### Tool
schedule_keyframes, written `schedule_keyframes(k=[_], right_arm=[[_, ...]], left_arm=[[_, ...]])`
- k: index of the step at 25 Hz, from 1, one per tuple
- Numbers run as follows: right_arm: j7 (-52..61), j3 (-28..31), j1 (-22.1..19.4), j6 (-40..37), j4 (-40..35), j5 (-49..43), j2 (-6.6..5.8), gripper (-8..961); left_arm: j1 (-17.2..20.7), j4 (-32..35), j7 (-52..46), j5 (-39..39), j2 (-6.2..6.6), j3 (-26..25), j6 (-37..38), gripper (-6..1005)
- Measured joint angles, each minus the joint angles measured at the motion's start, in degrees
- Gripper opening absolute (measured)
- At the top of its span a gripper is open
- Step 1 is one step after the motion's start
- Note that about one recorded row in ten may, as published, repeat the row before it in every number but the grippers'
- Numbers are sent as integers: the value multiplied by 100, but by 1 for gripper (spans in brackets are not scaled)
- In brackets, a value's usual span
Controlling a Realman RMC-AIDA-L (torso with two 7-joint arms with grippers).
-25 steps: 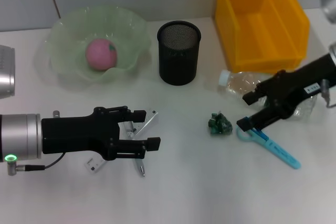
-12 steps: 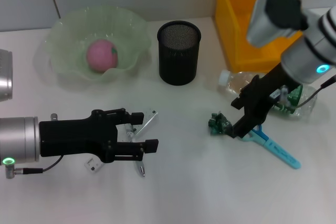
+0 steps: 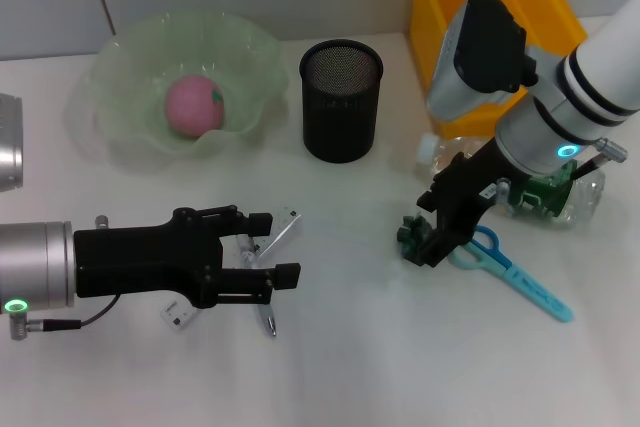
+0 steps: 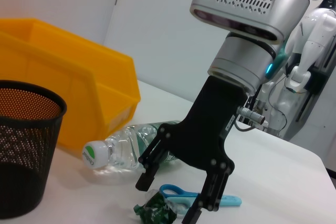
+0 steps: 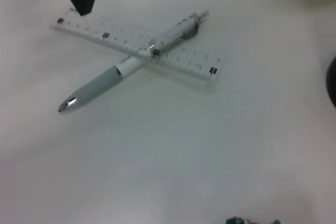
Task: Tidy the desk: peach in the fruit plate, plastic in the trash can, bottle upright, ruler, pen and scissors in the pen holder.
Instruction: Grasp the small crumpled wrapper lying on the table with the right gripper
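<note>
The small crumpled wad of green plastic lies on the white worktop toward its right side, directly under the right hand, which hangs over it with its two black fingers spread wide, one on each side of the wad, and nothing held between them. The left wrist view shows the same straddle, the fingertips low but apparently not yet touching the plastic. The wad has no clear long axis, so the grip should depend little on wrist turn; what matters is that the drop is straight down. Just beside it toward the right edge lie the blue-handled scissors, close enough to be nudged. The yellow plastic bin sits at the far right corner. The left hand is open and empty near the clear ruler and grey-grip pen, well away from the plastic.
</note>
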Motion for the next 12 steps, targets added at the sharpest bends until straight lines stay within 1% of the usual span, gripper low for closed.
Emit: schedule_keyframes(k=[7, 12], right_arm=[[-6, -369, 33, 397, 275, 157, 4, 806], [-6, -384, 40, 448, 314, 207, 5, 804]], left_arm=[[-17, -2, -1, -1, -2, -36, -9, 834], [-18, -4, -1, -1, -7, -55, -8, 834]])
